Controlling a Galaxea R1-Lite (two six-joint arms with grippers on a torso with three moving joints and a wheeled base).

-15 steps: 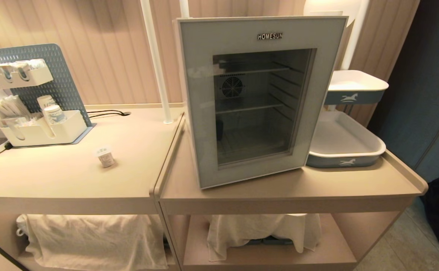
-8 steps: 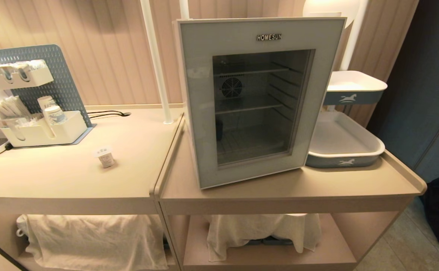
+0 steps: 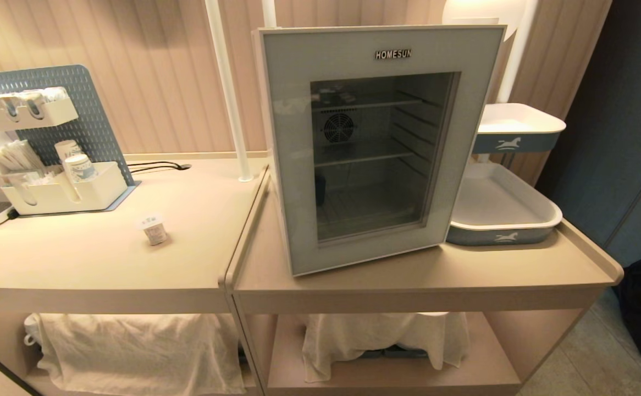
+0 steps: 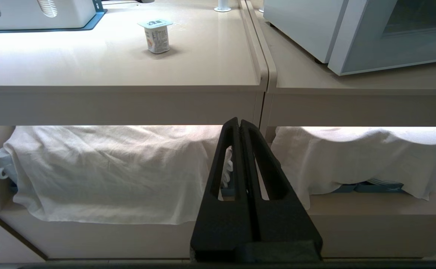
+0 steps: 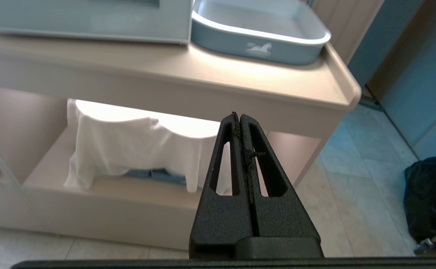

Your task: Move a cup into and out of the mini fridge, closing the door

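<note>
Two beige counters stood side by side against a ribbed wall, and the cup [image 3: 154,231] was left upright on the bare top of the left counter [image 3: 78,264], at about nine o'clock from the mini fridge [image 3: 375,143], whose door [image 3: 293,165] was seen shut. Both claws, the left gripper [image 4: 239,125] and the right gripper [image 5: 239,118], were pressed together on nothing and held low before the counter fronts. By that placing, the cup's trip in and out was judged finished and the arms parked clear.
</note>
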